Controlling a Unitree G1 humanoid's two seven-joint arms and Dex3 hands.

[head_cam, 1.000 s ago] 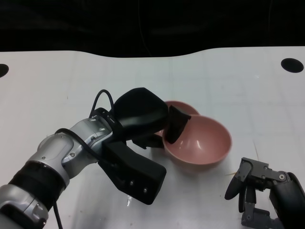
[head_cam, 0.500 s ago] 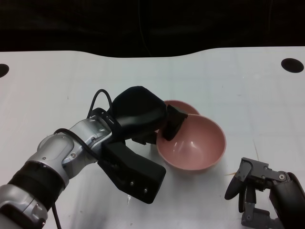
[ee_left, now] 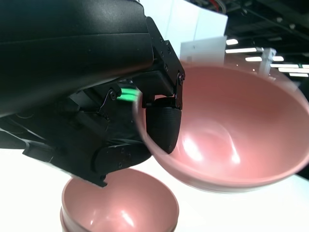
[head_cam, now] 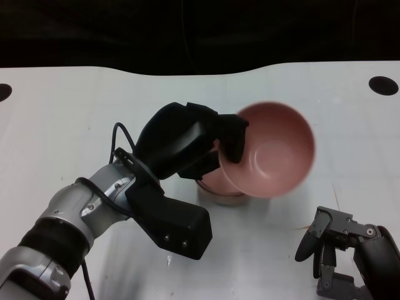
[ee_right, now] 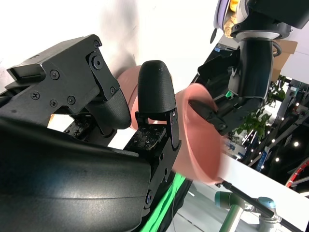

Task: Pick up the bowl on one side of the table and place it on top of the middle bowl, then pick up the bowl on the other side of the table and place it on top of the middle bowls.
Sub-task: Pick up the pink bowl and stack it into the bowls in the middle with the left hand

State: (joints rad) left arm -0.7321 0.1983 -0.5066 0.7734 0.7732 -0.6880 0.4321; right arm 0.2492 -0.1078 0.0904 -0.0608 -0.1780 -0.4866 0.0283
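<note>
Lifted off the table and tilted, the pink bowl (head_cam: pixel 275 150) was pinched at its rim by the left hand (head_cam: pixel 187 140) above the middle bowls (head_cam: pixel 219 185), where levelling was judged needed before release.

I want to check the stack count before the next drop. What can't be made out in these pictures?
- Stack under the lifted bowl: head view, hidden by that bowl and the left hand; bowl count unclear.
- Lifted bowl's rim: blurred, every view.
- Stack: left wrist view, cut off by the frame edge.
- Right hand: head view, partly cut off.
</note>
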